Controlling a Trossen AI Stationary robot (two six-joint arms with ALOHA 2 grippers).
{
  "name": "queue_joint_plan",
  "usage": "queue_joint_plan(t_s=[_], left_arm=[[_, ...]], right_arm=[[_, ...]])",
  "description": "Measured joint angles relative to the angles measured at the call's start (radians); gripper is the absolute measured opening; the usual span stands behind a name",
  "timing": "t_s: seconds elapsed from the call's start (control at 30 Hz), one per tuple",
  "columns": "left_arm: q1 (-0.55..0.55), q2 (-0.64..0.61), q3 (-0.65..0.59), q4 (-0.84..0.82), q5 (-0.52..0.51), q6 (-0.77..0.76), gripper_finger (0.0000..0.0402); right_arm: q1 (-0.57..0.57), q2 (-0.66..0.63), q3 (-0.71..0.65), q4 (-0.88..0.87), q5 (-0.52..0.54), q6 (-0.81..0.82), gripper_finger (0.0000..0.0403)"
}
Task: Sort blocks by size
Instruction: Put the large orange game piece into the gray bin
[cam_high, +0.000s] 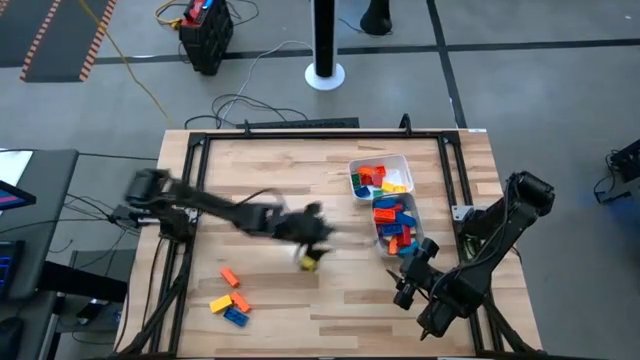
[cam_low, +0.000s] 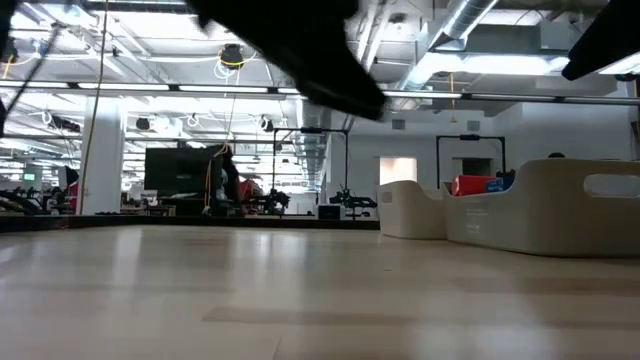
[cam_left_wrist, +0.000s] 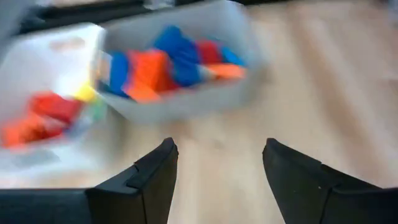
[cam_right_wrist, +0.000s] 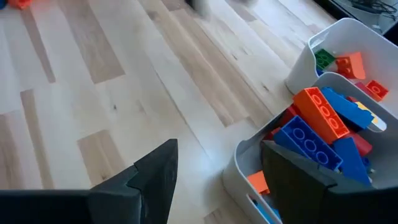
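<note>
**A:** Where are the claws, and what are they doing?

**B:** The left claw (cam_high: 312, 240) is over the middle of the table (cam_high: 280, 170), at the end of an arm reaching in from the left edge. Its fingers (cam_left_wrist: 152, 180) are spread wide with bare wood showing between them, so it holds nothing there. A small yellow patch (cam_high: 308, 261) shows right by it in the overhead view; whether it is part of the claw, touches it or is separate from it cannot be told.

**A:** And the right claw?

**B:** The right claw (cam_high: 412, 272) sits near the right part of the near edge, its fingers (cam_right_wrist: 158, 171) also wide apart and empty, right beside the closer tub.

**A:** Where are the blocks?

**B:** Most are in two tubs towards the far right corner. The white tub (cam_high: 402, 160), farther back, holds red, orange, yellow and green blocks. The clear tub (cam_high: 426, 232), touching it on the near side, holds longer blue, orange and red blocks (cam_right_wrist: 323, 134). Four loose blocks (cam_high: 230, 296), orange, yellow and blue, lie near the near left corner.
</note>
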Motion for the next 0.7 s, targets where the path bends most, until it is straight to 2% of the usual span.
queue_joint_plan(t_s=[0.13, 0.23, 0.37, 0.47, 0.57, 0.7], left_arm=[[-0.148, -0.205, -0.143, -0.197, -0.021, -0.146, 0.0224], [-0.282, -0.335, -0.175, -0.414, -0.040, -0.317, 0.0224], [-0.457, -0.443, -0.175, -0.680, -0.074, -0.723, 0.0224], [-0.583, -0.471, -0.176, -0.834, -0.103, -0.981, 0.0224], [-0.707, -0.456, -0.177, -0.982, -0.137, -1.086, 0.0224], [-0.779, -0.415, -0.177, -1.101, -0.171, -1.045, 0.0224]], right_arm=[[-0.015, 0.000, 0.000, 0.021, 0.021, -0.023, 0.0255], [-0.041, 0.000, 0.000, 0.043, 0.031, -0.053, 0.0255], [-0.084, 0.000, 0.000, 0.098, 0.031, -0.119, 0.0255], [-0.115, 0.000, 0.000, 0.158, 0.027, -0.201, 0.0255], [-0.143, 0.000, 0.000, 0.218, 0.026, -0.295, 0.0255], [-0.185, 0.000, 0.000, 0.273, 0.024, -0.413, 0.0255]])
